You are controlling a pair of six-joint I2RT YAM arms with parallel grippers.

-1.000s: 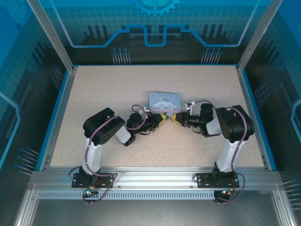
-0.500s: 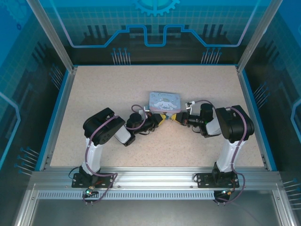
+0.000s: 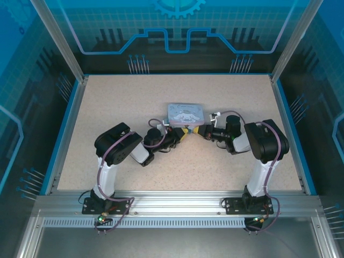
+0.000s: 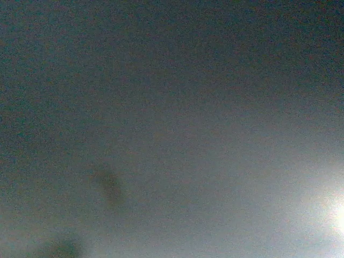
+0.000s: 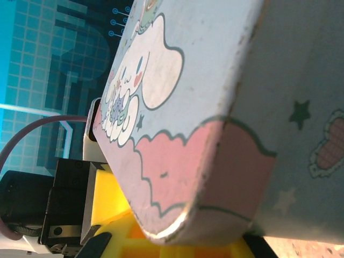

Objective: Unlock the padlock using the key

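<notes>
Where the two arms meet mid-table, the left gripper (image 3: 183,133) noses up to the near-left corner of the pale blue tin (image 3: 186,114), the right gripper (image 3: 200,132) to its near-right corner. That tin crowds the right wrist camera. Both hands are narrow; I cannot tell where padlock and key lie.

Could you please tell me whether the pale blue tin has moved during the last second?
Yes. The tin has shifted slightly left and toward the far edge, turning a little, judged against the fixed blue rim of the table.
</notes>
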